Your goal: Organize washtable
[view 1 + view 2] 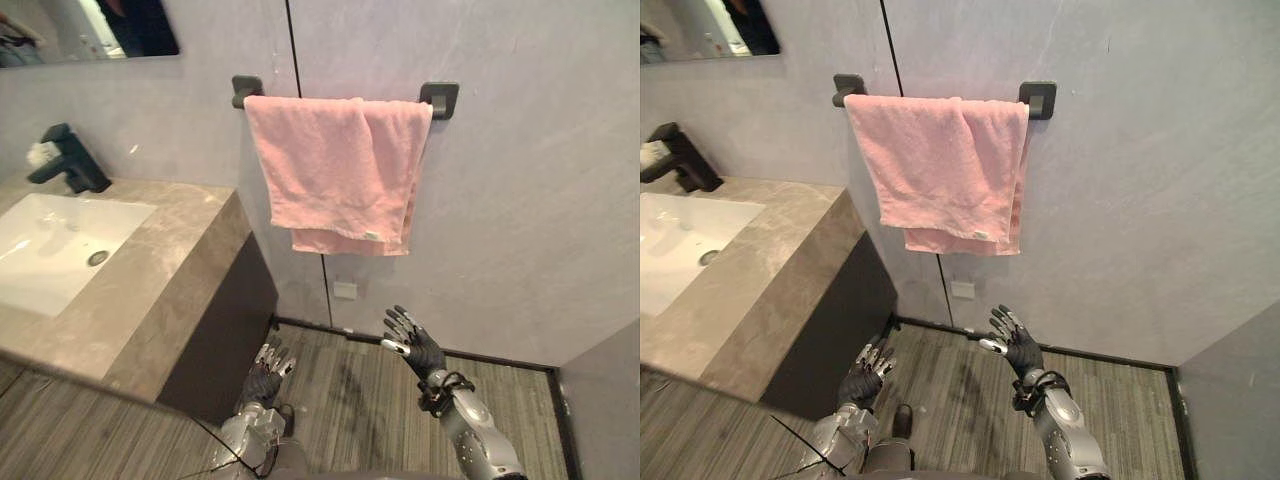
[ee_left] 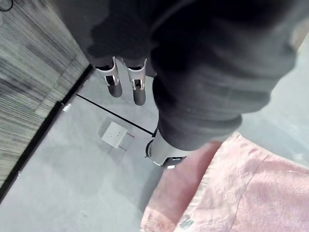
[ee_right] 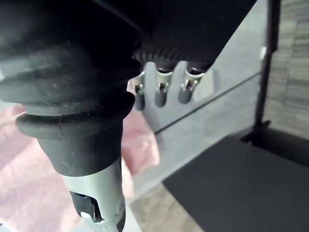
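A pink towel (image 1: pixel 337 172) hangs folded over a dark wall bar (image 1: pixel 440 97), and it also shows in the wrist views (image 2: pixel 231 193) (image 3: pixel 29 193). The washtable (image 1: pixel 150 275) with its white basin (image 1: pixel 45 245) and black faucet (image 1: pixel 68 160) stands at the left. My left hand (image 1: pixel 265 375) is low beside the cabinet front, fingers straight, holding nothing. My right hand (image 1: pixel 412 342) is raised below the towel, well short of it, open with fingers spread and empty.
A dark cabinet (image 1: pixel 225 325) sits under the stone counter. A white wall outlet (image 1: pixel 345 290) is below the towel. A mirror (image 1: pixel 90 28) hangs above the sink. Striped wood floor (image 1: pixel 350 400) lies between the cabinet and the wall.
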